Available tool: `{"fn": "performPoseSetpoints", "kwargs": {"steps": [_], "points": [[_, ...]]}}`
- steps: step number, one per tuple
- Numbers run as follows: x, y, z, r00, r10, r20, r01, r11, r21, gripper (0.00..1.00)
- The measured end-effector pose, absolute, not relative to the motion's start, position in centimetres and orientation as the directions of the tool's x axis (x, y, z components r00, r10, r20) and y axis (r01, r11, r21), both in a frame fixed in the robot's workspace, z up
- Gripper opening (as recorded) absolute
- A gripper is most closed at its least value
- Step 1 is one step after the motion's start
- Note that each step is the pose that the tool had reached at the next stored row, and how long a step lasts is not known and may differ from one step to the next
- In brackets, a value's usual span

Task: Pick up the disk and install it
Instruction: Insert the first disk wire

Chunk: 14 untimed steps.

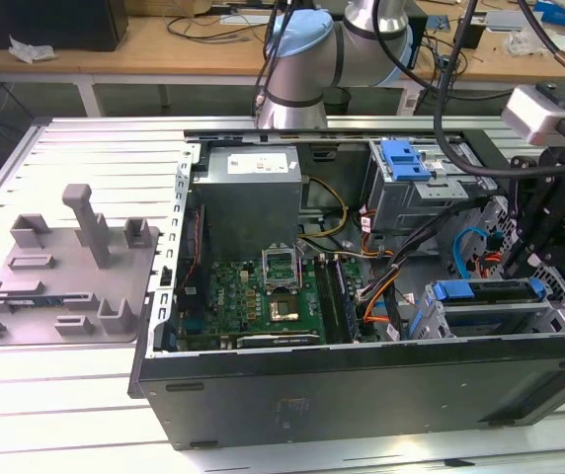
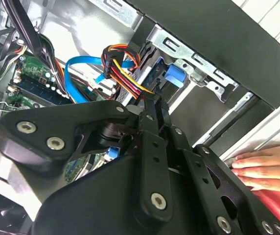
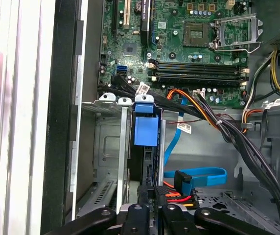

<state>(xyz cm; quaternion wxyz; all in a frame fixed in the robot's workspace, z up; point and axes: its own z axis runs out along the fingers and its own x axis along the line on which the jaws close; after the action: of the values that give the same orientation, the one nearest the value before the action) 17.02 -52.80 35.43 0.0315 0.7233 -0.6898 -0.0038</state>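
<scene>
On the far left of the counter [image 1: 85, 148], at about 9 o'clock from the open computer case [image 1: 362, 385], lies a grey fixture plate [image 1: 65, 276] with pegs, and a thin dark part is on it. Inside the case, in the exterior view, the grey power supply box [image 1: 253, 193] sits at 12 o'clock from the green motherboard [image 1: 263, 291]. Further to the right, at about 1 o'clock from the board, a bare blue bracket [image 1: 406, 158] rests on top of the upper cage.

The disk [image 1: 487, 291] is at 3 o'clock from the motherboard. It stands on its edge in the lower drive cage, with its blue frame at the top and its silver face below. In the first wrist view its blue tab [image 3: 145, 129] lines up with the metal rails of the cage, so I judge it is already in its slot, or very nearly.

The claw [image 1: 524, 259] hangs just above the right end of the disk. In the second wrist view the claw [image 2: 154, 103] has its fingers drawn narrow, almost together, with the tips close to the coloured cables. I cannot tell if they pinch the disk's edge or only touch it.

So the picking up looks finished. What is left, I think, is the last seating and letting go. A person's hand [image 2: 262, 169] rests on the counter outside the case wall.
</scene>
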Motion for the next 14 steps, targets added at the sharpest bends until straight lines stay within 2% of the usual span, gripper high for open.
{"fn": "performPoseSetpoints", "kwargs": {"steps": [14], "points": [[17.04,-52.80,35.11,0.048,-0.998,0.038,-0.998,-0.046,0.051,0.16]]}}
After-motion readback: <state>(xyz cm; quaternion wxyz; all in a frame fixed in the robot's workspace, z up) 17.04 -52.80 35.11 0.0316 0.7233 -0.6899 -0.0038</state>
